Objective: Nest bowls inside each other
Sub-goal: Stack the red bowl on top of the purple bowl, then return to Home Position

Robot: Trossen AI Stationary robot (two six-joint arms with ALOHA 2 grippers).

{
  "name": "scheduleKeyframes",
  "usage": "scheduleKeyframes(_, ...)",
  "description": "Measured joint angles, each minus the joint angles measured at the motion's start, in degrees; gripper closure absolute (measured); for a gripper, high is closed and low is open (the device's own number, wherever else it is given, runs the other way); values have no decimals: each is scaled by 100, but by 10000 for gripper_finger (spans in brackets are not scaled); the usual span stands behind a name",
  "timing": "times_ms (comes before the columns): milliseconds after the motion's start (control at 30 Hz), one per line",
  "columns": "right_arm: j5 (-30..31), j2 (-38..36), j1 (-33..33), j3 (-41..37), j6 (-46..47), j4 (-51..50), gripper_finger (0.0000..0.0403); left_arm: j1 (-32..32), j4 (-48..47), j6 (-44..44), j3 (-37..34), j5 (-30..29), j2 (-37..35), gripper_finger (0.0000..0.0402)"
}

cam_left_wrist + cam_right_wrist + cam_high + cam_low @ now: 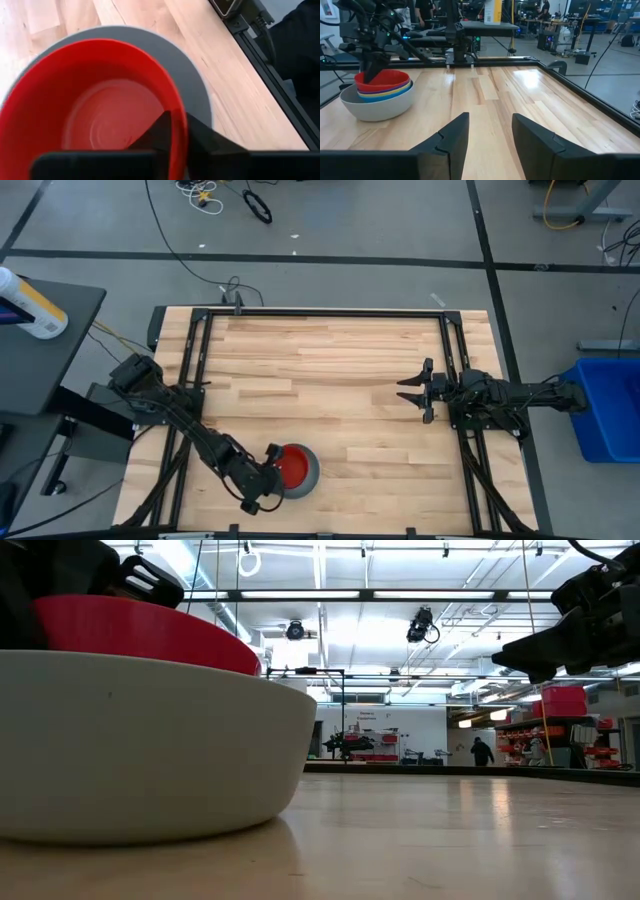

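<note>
The bowls are nested in one stack near the table's front edge, left of centre. The pale grey bowl (308,472) rests on the wood and holds the light blue (387,96), yellow (395,90) and dark blue (385,88) bowls, whose rims show in the right wrist view. The red bowl (294,465) sits on top. My left gripper (272,463) is shut on the red bowl at the stack's left side. My right gripper (412,390) hangs open above the table's right part, holding nothing. My left gripper has the red bowl's rim (178,107) between its two fingers, one finger (157,132) inside the bowl and one (207,140) outside, over the grey bowl's rim. It comes slanting down from the table's left. The red bowl sits tilted in the stack.
Black rails (190,370) run along the table's left and right sides. Bare wood (330,360) stretches from the stack to the far edge and to the right. A blue bin (608,405) stands off the table on the right.
</note>
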Motion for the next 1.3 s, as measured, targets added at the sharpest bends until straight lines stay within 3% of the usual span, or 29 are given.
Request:
scheduleKeyframes(300,0,0,-1,0,0,0,243,-1,38,-3,-4,-282,0,207)
scheduleKeyframes(467,-1,0,1,0,0,0,240,-1,36,26,-7,-650,0,152)
scheduleKeyframes(900,-2,-2,0,0,1,0,242,-94,381,458,64,-665,-155,136)
scheduleKeyframes(1100,-2,-2,1,0,39,0,241,-170,-834,599,21,-1885,-1075,143)
scheduleKeyframes(1233,-4,-2,1,0,82,0,245,-204,-1731,50,-226,-2959,-2148,150)
scheduleKeyframes(1300,-4,-2,-1,0,87,0,246,-289,-1912,-209,-496,-3170,-2757,153)
